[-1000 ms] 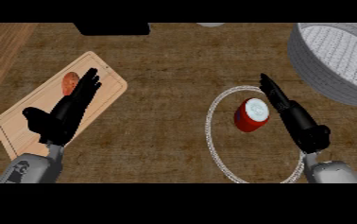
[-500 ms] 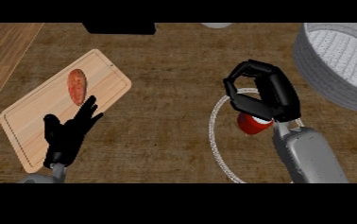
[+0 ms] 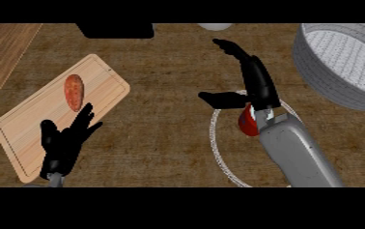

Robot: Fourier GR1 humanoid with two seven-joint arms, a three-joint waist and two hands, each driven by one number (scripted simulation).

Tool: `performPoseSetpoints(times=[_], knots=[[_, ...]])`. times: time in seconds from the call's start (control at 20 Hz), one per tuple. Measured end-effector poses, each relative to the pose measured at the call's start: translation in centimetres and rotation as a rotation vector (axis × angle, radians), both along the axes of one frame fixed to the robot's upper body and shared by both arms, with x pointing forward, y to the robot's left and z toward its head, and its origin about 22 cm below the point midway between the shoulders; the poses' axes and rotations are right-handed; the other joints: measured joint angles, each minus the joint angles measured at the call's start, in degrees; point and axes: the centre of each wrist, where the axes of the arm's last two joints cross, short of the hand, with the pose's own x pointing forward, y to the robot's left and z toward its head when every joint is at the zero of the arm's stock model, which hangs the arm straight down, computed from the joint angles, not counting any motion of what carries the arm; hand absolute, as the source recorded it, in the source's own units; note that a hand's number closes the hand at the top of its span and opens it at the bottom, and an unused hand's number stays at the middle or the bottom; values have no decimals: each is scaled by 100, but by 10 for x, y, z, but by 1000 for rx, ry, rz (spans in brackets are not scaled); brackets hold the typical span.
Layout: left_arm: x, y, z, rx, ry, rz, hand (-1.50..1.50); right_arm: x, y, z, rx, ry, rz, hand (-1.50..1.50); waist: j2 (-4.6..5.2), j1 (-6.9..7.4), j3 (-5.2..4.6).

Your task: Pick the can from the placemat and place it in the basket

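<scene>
One can (image 3: 247,121) on show, red, sitting on the round placemat (image 3: 217,148) at the right, mostly hidden under the right robot hand (image 3: 255,85) and its wrist. That hand hangs over it with fingers reaching toward the far side, their ends bent to the left, and thumb out to the left, clamped on nothing. One basket (image 3: 329,64), grey, far right, well apart from the can. The left robot hand (image 3: 65,140) rests near-left, fingers spread and relaxed, over one cutting board (image 3: 43,121). One reddish sweet potato (image 3: 74,92) lies on that board. All on the brown tabletop (image 3: 164,126).
</scene>
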Motion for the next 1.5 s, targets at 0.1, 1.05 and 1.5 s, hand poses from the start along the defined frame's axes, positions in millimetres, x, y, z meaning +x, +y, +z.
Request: performPoseSetpoints(times=[0.1, 1.05, 1.5], knots=[[-3, 3, -1, 4, 9, 13, 0, 6, -13, 15, -139, 3, -70, -150, -29, -76, -1], [-16, 9, 2, 8, 34, 50, 0, -11, -64, 199, -738, 346, -2, -150, -51, -248, 4], [-19, 4, 4, 3, 22, 32, 0, -26, -81, 212, -744, 419, 48, -150, -1, -151, 14]])
